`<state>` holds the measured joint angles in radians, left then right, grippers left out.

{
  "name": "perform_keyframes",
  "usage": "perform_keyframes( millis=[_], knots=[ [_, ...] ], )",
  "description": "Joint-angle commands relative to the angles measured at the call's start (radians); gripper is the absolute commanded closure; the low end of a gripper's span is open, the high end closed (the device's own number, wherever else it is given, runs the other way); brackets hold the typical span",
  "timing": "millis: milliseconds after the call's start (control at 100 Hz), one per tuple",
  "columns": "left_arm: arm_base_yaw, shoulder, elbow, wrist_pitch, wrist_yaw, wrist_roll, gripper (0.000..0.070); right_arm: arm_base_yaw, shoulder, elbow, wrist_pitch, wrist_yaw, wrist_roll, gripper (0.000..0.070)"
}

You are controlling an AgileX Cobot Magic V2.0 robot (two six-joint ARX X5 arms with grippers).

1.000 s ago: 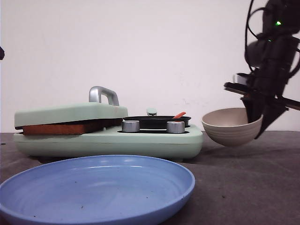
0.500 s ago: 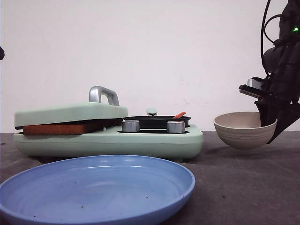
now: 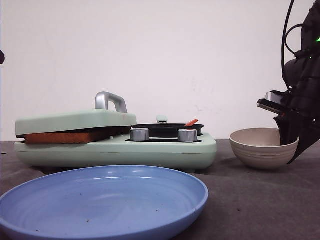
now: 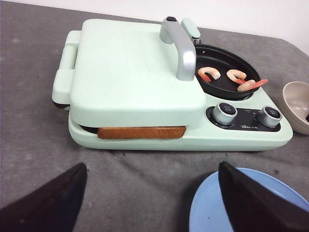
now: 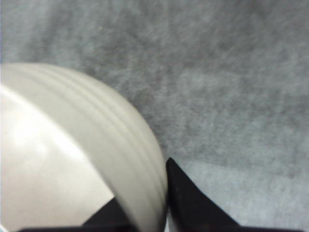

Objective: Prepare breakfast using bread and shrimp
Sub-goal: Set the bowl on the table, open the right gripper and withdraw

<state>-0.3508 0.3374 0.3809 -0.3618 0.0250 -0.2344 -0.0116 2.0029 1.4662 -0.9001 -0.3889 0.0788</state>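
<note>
On the left of the dark grey felt-covered table [image 3: 260, 200] I see the pale green breakfast appliance [image 3: 115, 145], its hinged lid with the silver handle [image 4: 181, 50] lowered onto a slice of white bread with an orange-brown crust [image 4: 141, 132]. Only the crust edge shows between lid and base, so I cannot tell whether one slice or two lie under there. From my left wrist camera the left tool [image 4: 149, 193] hangs on the near side of the appliance with its two dark fingers [image 4: 46, 200] spread wide and nothing between them.

Near me in the front view sits the round blue plastic plate [image 3: 102, 200], in front of the appliance and apart from it.

Moving right, the appliance's round black frying pan [image 4: 224, 72] holds three curled orange-red shrimp [image 4: 210, 73], lying close together just behind the two silver knobs [image 4: 224, 110].

Further right, close beside the appliance, the ribbed beige bowl [image 3: 263, 147] sits low at the table. My right tool [image 5: 145, 203] is clamped on its right rim, one finger inside the wall and one outside, as my right wrist camera shows. Whether the bowl's base touches the table I cannot tell.
</note>
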Motion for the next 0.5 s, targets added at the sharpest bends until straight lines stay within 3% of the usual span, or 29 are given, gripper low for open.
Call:
perform_keyframes(
  millis=[0,90,260,490],
  knots=[
    [-0.003,0.000,0.011,0.010,0.001,0.006,0.0230,0.001,0.016,-0.011,0.010,0.023,-0.013,0.0696],
    [-0.003,0.000,0.011,0.010,0.001,0.006,0.0230,0.001,0.016,-0.021,0.016,0.023,-0.023,0.0670],
    [-0.003,0.000,0.011,0.010,0.001,0.006,0.0230,-0.001,0.014,-0.020,0.021,0.022,-0.034,0.0415],
    [-0.003,0.000,0.011,0.010,0.001,0.006,0.0230,-0.007,-0.016,-0.019,0.031,0.010,-0.044,0.0367]
  ],
)
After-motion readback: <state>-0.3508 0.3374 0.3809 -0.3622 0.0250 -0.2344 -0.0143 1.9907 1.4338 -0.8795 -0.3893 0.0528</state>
